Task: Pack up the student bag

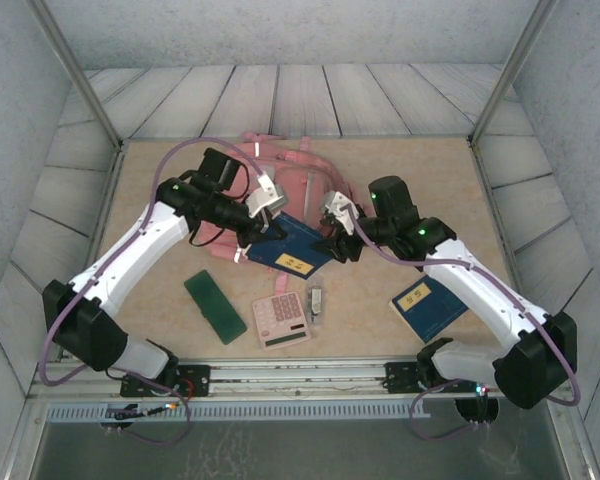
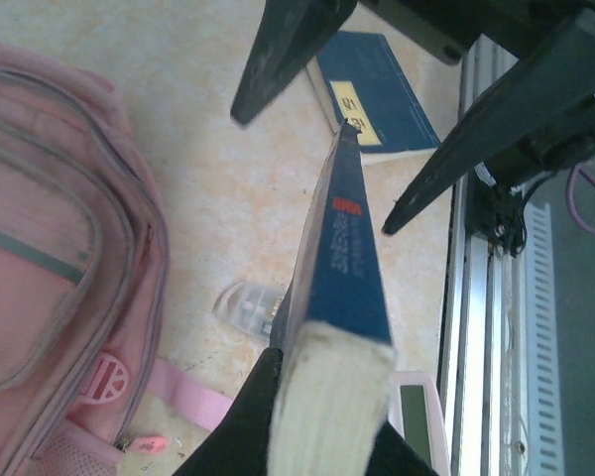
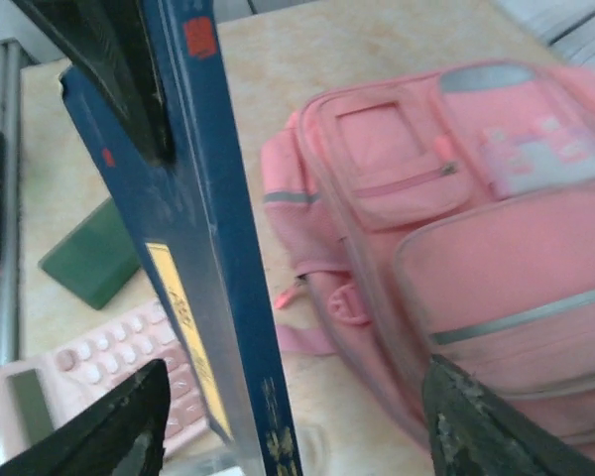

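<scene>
The student bag [image 1: 292,180] lies flat at the back middle of the table, pink, pockets up [image 3: 456,198]. A blue book [image 1: 292,245] with a yellow label hangs just in front of it, off the table. My left gripper [image 1: 255,232] is shut on the book's page edge [image 2: 345,258], its fingers [image 2: 243,421] pressed against both covers. My right gripper [image 1: 335,245] stands open around the book's other end [image 3: 203,248]. Its fingertips [image 3: 129,426] are clear of the covers, with a wide gap on the bag side.
A second blue book [image 1: 427,307] lies at the front right. A pink calculator [image 1: 281,319], a green case [image 1: 212,306] and a small clear object [image 1: 316,300] lie in front of the bag. A metal rail [image 2: 486,297] runs along the near edge.
</scene>
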Available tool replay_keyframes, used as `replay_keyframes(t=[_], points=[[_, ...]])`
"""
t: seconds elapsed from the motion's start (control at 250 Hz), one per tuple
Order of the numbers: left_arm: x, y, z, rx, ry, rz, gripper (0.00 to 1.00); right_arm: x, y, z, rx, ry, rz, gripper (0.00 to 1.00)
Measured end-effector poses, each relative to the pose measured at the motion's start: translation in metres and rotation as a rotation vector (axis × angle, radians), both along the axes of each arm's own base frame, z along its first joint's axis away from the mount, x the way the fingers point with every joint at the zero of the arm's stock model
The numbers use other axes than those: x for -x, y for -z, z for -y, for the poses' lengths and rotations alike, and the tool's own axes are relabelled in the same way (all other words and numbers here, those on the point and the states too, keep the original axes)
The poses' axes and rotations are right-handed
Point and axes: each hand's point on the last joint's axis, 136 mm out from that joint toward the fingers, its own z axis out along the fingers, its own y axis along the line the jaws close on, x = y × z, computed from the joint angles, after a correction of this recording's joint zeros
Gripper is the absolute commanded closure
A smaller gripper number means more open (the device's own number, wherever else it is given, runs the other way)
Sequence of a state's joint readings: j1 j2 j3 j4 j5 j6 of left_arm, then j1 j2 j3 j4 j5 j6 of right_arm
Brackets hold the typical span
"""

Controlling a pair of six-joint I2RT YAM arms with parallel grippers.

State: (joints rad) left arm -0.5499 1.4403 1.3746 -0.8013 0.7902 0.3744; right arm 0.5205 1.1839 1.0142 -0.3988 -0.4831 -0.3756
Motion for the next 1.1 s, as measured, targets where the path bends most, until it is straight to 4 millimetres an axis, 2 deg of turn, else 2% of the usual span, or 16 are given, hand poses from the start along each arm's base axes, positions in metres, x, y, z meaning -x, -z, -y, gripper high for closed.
replay_keyframes(t=[0.12,0.224,0.42,0.532,0.648,0.831,1.103], points=[[-0.007,-0.010,-0.011,0.071,-0.082,-0.008,1.00,-0.006,-0.012,0.007,-0.046,0.060,0.008,0.13],[-0.016,-0.018,-0.021,0.157,-0.167,-0.019,1.00,-0.011,-0.019,0.014,-0.104,0.116,0.009,0.09],[-0.026,-0.034,-0.028,0.316,-0.272,-0.055,1.00,-0.040,-0.024,0.040,-0.273,0.293,-0.066,0.11],[-0.024,-0.046,-0.026,0.393,-0.278,-0.070,1.00,-0.042,-0.029,0.038,-0.376,0.290,-0.104,0.14],[-0.024,-0.060,-0.023,0.460,-0.274,-0.092,1.00,-0.034,-0.038,0.027,-0.464,0.222,-0.137,0.22],[-0.024,-0.080,-0.018,0.537,-0.243,-0.126,1.00,-0.027,-0.054,0.010,-0.566,0.102,-0.186,0.39],[-0.027,-0.079,-0.013,0.555,-0.225,-0.185,1.00,-0.016,-0.066,0.003,-0.644,0.008,-0.238,0.75]])
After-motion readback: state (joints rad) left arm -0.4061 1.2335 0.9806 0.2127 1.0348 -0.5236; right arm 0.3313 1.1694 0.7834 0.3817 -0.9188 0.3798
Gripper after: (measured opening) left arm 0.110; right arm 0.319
